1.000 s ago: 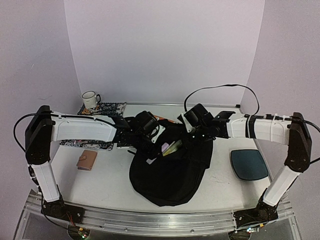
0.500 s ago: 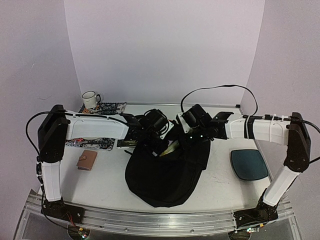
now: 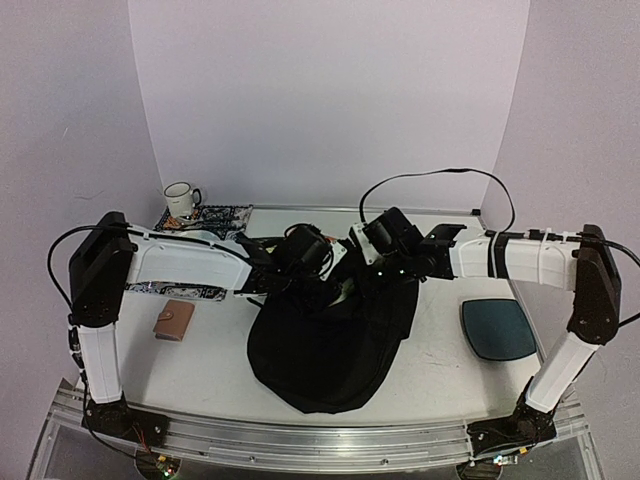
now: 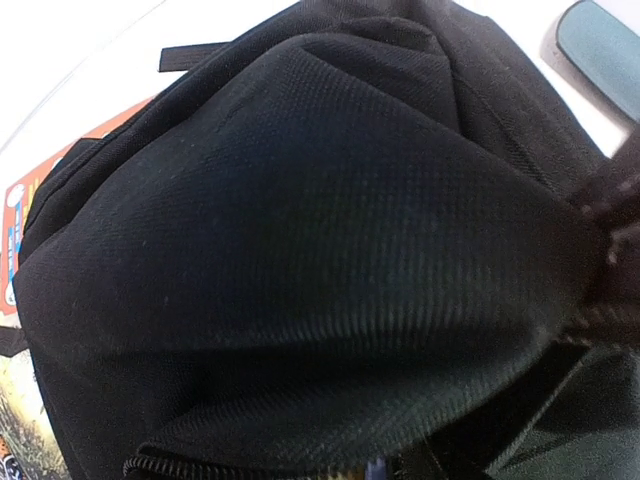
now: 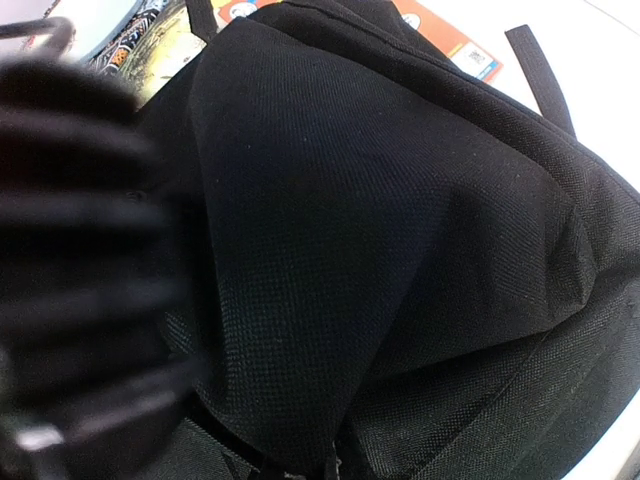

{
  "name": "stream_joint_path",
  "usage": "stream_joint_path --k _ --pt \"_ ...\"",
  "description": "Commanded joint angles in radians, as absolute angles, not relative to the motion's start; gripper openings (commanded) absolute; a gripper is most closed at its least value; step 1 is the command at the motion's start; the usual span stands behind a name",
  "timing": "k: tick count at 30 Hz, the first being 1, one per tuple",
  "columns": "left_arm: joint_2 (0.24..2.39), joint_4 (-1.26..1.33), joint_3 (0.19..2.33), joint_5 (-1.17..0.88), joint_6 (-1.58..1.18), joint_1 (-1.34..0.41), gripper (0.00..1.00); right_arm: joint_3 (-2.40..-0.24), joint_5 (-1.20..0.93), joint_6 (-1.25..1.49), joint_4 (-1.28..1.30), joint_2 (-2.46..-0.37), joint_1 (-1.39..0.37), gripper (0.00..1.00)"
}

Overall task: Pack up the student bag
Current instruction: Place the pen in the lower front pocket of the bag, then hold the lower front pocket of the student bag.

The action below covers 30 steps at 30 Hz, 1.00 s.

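Note:
The student bag (image 3: pixel 325 345), a large black fabric backpack, lies in the middle of the table with its top edge raised and bunched. My left gripper (image 3: pixel 318 278) and right gripper (image 3: pixel 373 270) meet close together at that top edge, each shut on a fold of the bag's fabric. Black fabric fills the left wrist view (image 4: pixel 300 220) and the right wrist view (image 5: pixel 380 200), gathering toward the bottom centre. The bag's mouth is pulled partly shut and its contents are mostly hidden.
A white mug (image 3: pixel 181 199) and a patterned placemat (image 3: pixel 220 214) sit at the back left. A brown wallet (image 3: pixel 173 320) lies left of the bag. A dark-teal rounded pad (image 3: pixel 498 328) lies to the right. An orange book (image 5: pixel 450 40) lies under the bag's far side.
Both grippers have drawn together, the left moving right. The bag's mouth, open before with coloured items showing inside, is now partly closed, and the bag has bunched up and shifted slightly left.

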<state>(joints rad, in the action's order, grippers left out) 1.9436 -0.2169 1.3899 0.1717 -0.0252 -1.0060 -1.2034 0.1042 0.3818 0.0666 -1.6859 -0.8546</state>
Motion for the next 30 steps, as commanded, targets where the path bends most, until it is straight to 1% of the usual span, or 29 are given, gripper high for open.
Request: stream_joint_path --k 1,5,10,13,17,20,25,30 --pt "1.813 -0.138 1.352 0.193 -0.059 -0.997 0.56 -1.23 0.102 0.37 0.038 -1.687 -0.873 0.0" --pt "1.72 -0.146 1.289 0.192 -0.111 -0.996 0.62 -1.22 0.129 0.367 0.038 -1.683 -0.873 0.0" --pt "1.625 -0.178 1.199 0.203 -0.181 -0.987 0.67 -1.216 0.156 0.357 0.044 -1.693 -0.873 0.03" --pt "1.572 -0.191 1.134 0.177 -0.264 -0.949 0.68 -1.208 0.163 0.356 0.046 -1.699 -0.872 0.04" --pt "1.507 -0.195 1.033 0.089 -0.371 -0.849 0.68 -1.198 0.161 0.359 0.047 -1.707 -0.873 0.05" --pt "1.466 -0.195 0.96 0.062 -0.422 -0.798 0.68 -1.188 0.157 0.36 0.047 -1.709 -0.872 0.06" --pt "1.468 -0.189 0.909 0.041 -0.466 -0.758 0.7 -1.184 0.151 0.357 0.047 -1.716 -0.872 0.06" --pt "1.527 -0.139 0.904 -0.084 -0.475 -0.715 0.69 -1.183 0.149 0.356 0.046 -1.721 -0.873 0.05"
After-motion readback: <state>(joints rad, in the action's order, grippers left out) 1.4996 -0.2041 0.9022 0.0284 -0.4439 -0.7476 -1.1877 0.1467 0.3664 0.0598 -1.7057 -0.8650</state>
